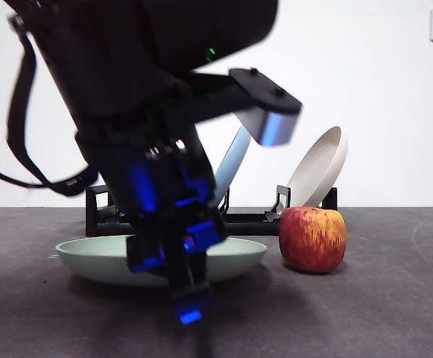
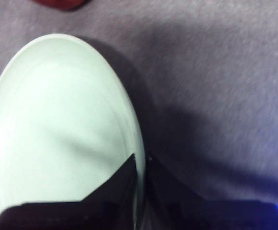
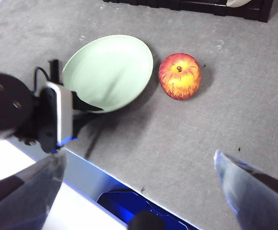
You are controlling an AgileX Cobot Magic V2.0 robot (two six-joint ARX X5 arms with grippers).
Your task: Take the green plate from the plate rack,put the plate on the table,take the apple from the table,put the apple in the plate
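The green plate [image 1: 97, 257] lies on the table [image 1: 395, 298] in front of the plate rack [image 1: 253, 222]. My left gripper [image 1: 190, 298] is shut on its near rim. The left wrist view shows the jaws pinching the edge of the green plate [image 2: 57, 134], one above and one below. The apple [image 1: 313, 239] stands on the table just right of the plate, apart from it. In the right wrist view the plate [image 3: 111, 69] and the apple [image 3: 179, 75] lie side by side far below. My right gripper [image 3: 139, 163] is open, empty and high above them.
A light blue plate [image 1: 231, 164] and a cream-white plate [image 1: 319, 168] stand tilted in the rack. The left arm [image 3: 33, 115] reaches in beside the green plate. A white wall stands behind the rack.
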